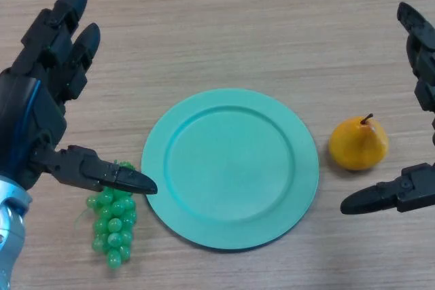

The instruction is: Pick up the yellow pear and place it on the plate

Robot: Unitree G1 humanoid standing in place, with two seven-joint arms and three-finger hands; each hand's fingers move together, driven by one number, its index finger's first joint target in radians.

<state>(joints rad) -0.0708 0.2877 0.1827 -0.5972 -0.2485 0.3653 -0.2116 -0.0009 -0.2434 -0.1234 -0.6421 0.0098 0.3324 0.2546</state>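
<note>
pear (pixel 358 144) right of plate (pixel 230 166) | left robot hand (pixel 47 93) spread | right robot hand (pixel 414 188) spread, frame-cropped

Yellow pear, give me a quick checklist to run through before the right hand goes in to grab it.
1. Yellow pear in view, on the table right of the plate: ok.
2. Right hand open, above and to the right of the pear, apart from it: ok.
3. Teal plate holds nothing: ok.
4. Path from pear to plate free of other things: ok.
5. Left hand open, its thumb over the green grapes, near the plate's left rim: ok.
6. Pear's grip firmness: cannot tell.
</note>
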